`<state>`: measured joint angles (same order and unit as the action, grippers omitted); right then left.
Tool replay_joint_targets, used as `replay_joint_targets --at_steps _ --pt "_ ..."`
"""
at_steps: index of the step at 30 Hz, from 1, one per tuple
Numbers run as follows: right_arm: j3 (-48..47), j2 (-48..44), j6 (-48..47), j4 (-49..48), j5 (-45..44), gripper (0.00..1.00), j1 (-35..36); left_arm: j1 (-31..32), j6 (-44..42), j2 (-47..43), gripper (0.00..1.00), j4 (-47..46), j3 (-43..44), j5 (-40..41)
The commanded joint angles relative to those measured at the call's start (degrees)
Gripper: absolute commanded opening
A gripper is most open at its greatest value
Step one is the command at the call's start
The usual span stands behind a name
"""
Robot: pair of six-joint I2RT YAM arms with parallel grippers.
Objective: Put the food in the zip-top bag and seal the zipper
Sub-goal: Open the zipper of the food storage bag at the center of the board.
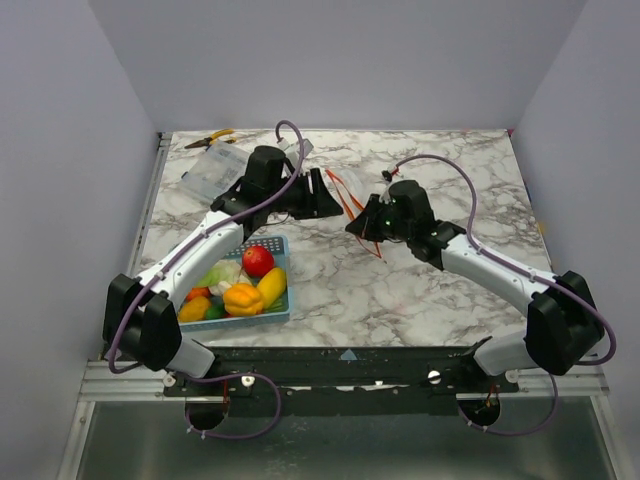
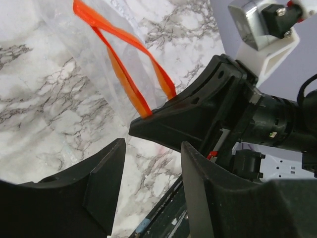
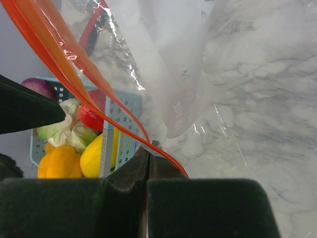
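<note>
The clear zip-top bag (image 1: 352, 188) hangs above the marble table between my grippers, mouth open, its red-orange zipper (image 1: 344, 203) in two separated strips. My right gripper (image 1: 366, 226) is shut on the bag's zipper end; the right wrist view shows the shut jaws (image 3: 148, 154) pinching the strip (image 3: 74, 64). My left gripper (image 1: 322, 195) is open and empty just left of the bag's mouth; its wrist view (image 2: 148, 168) shows the zipper (image 2: 124, 74) ahead. The food, including a tomato (image 1: 258, 260), banana (image 1: 272, 287), pepper (image 1: 243, 298) and cauliflower (image 1: 225, 272), lies in the blue basket (image 1: 283, 243).
A rigid clear plastic box (image 1: 213, 172) stands at the back left, and a small yellow-handled tool (image 1: 212, 137) lies behind it. The basket (image 3: 113, 130) sits close to the left of my right gripper. Grey walls close in the table on three sides.
</note>
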<state>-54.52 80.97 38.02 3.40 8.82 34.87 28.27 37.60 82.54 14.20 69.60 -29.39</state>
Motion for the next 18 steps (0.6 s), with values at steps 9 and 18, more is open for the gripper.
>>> replay_joint_targets --at_steps 9,18 --pt "4.13 -2.60 10.90 -8.80 -8.08 0.00 6.12 0.73 -4.03 4.08 0.64 6.11 4.65 4.46" --pt "5.66 -4.71 13.33 -10.51 -11.79 0.00 9.33 0.82 -5.35 4.78 0.42 6.83 5.21 4.94"
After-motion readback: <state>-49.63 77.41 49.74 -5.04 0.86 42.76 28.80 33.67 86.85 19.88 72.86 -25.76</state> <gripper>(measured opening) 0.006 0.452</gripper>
